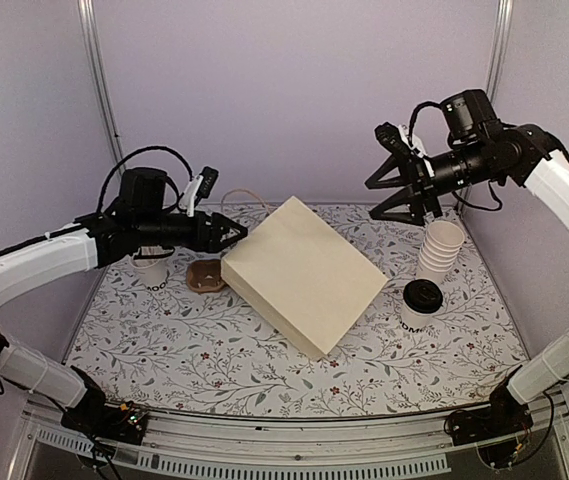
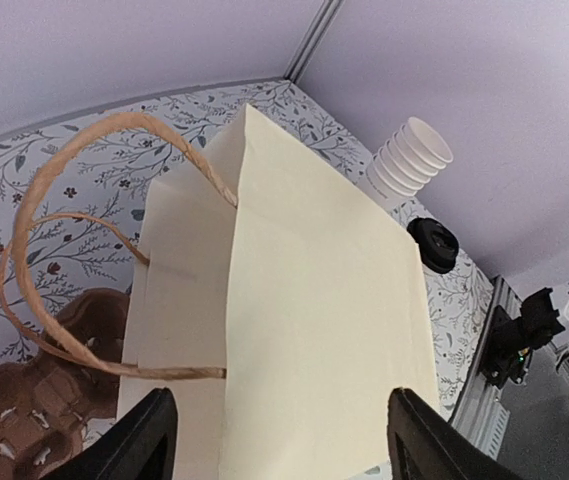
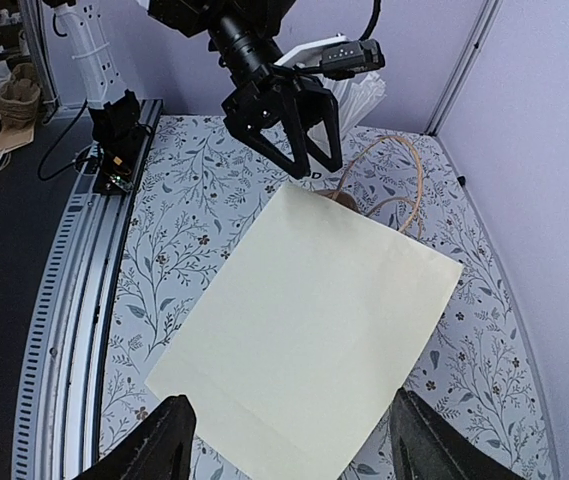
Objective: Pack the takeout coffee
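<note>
Coffee: upright at near right, just beside the flat bag; I judge a careless sweep could tip it.
Left gripper: jaws apart at the handles; the bag may slide rather than open.
Right gripper: spread, empty, raised near the cup stack; it could clip that on the way down.

This is a robot test booth in a laboratory. Plain lilac walls and metal corner posts enclose a floral-covered table with a metal rail at its near edge.
</note>
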Robot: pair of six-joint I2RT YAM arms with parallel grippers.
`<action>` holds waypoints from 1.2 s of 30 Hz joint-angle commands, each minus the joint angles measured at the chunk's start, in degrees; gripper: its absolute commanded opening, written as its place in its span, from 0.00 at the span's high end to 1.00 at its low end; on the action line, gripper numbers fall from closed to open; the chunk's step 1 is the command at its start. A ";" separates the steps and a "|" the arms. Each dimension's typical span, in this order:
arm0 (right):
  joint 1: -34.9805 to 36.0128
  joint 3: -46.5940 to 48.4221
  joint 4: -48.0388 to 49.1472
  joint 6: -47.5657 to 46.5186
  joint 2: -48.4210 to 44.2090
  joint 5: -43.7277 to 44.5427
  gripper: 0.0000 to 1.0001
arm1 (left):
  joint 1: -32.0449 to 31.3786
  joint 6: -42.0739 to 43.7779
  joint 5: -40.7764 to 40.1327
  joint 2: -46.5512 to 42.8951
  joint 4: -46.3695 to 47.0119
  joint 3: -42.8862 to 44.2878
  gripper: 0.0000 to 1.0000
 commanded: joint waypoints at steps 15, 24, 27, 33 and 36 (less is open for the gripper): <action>-0.26 -5.22 -0.58 -1.42 1.86 -1.41 0.30 | 1.56 -2.26 0.19 6.53 -4.15 3.72 0.21; -0.26 -10.59 1.72 -0.88 -2.26 0.62 0.30 | 1.72 -2.13 12.39 10.57 1.21 5.83 0.37; -0.26 -11.86 2.29 -0.70 -3.56 1.37 0.30 | 1.73 -1.58 14.85 13.88 -1.38 9.22 0.50; -0.26 -12.80 2.84 -0.59 -4.37 1.68 0.30 | 1.54 -2.69 17.57 17.72 -3.03 11.46 0.66; -0.26 -13.40 3.06 -0.51 -4.71 1.75 0.30 | 1.20 -2.87 16.88 17.37 -3.15 11.76 0.70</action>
